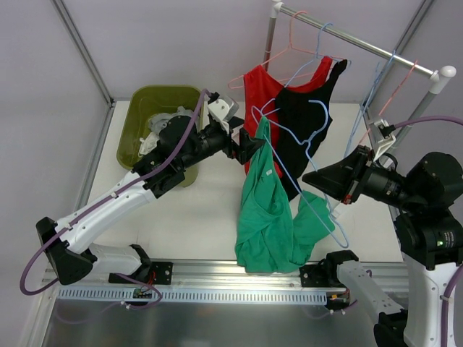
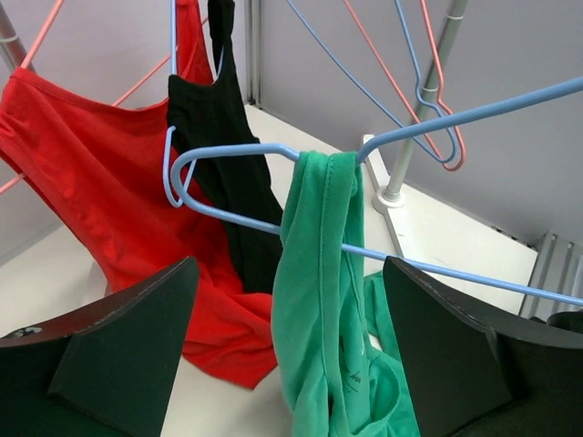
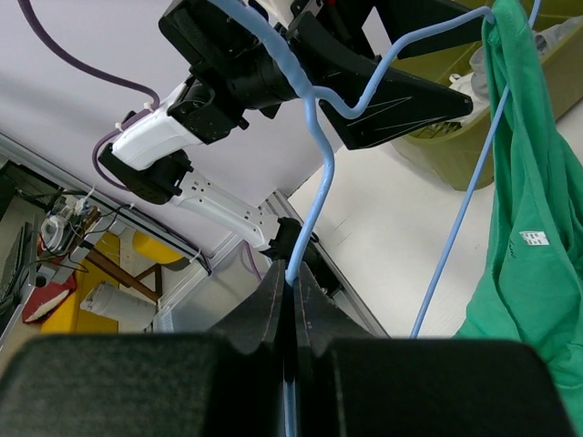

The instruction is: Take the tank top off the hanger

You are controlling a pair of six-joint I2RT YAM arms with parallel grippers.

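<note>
- Loosely draped, the green tank top (image 1: 271, 217) is a smooth, soft knit with a small white label, falling in deep folds.
- Its gathered strap loops over a thin blue wire hanger (image 2: 474, 116) near the hanger's rounded end. The body trails toward the near edge of the white surface (image 1: 202, 210), with its long axis running far to near.
- The left end effector (image 1: 252, 147) has its jaws spread wide on either side of the strap, gripping nothing.
- The right end effector (image 3: 291, 282) is closed, pinching the hanger's wire.

Tank top (image 2: 319, 273) hangs on hanger (image 2: 237, 148), right of the bin (image 1: 132, 129), before the rack (image 1: 362, 43).
</note>
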